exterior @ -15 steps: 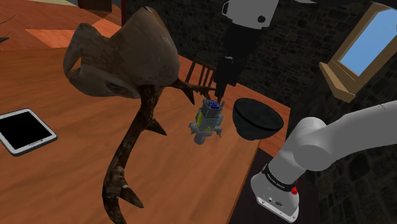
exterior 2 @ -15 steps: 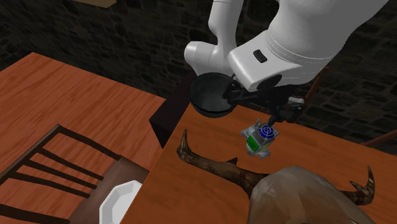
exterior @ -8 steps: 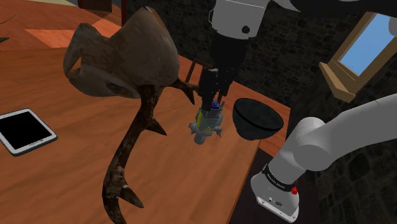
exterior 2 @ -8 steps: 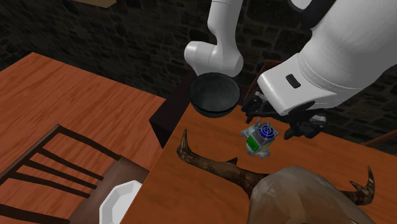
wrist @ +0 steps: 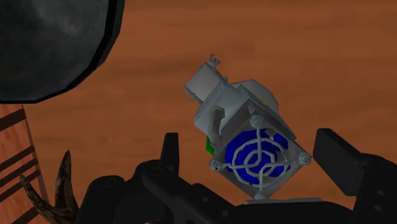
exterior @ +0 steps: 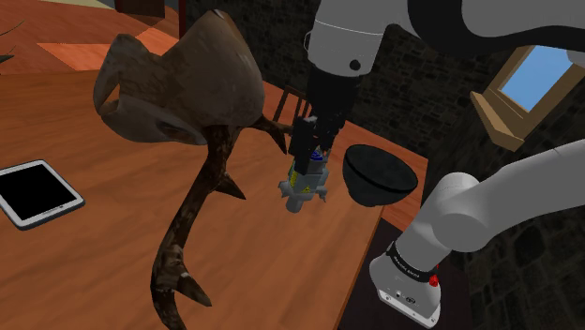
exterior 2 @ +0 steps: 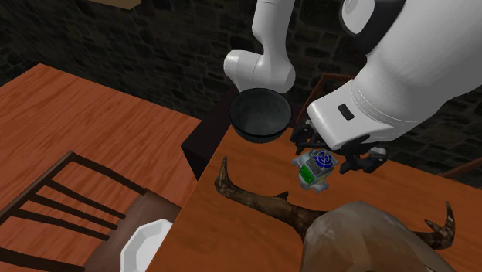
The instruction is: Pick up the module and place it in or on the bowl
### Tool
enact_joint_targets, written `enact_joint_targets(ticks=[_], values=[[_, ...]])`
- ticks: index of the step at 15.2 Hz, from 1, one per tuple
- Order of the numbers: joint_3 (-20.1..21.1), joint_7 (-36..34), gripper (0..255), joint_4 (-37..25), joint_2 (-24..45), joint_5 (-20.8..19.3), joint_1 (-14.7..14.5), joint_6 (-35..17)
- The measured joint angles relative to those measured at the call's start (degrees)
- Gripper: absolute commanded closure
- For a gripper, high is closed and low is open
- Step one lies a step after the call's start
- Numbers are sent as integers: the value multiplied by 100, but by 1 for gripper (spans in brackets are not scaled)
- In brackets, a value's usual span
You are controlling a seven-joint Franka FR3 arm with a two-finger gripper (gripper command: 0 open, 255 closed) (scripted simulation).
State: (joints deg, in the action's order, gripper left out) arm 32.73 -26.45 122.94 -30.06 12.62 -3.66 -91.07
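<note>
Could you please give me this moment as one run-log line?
phase: pre-grasp | gripper: open, straddling module, not clasping it | module: on table beside bowl, not in it | task: not yet done

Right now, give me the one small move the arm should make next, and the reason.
Probably ease straight down a little. The jaws stand open on either side of the module, level with its blue fan end and not touching it, so closing here might catch only the top. The module stands on the table beside the bowl; a deeper hold looks safer for the lift.
</note>
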Motion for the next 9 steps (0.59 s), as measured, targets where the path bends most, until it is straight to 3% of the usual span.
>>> enact_joint_targets(ticks=[2, 3, 9], values=[[0, 1, 0, 4, -1, 1, 0, -3], [0, 1, 255, 4, -1, 1, 0, -3], [-5, 5, 255, 6, -13, 4, -3, -6]])
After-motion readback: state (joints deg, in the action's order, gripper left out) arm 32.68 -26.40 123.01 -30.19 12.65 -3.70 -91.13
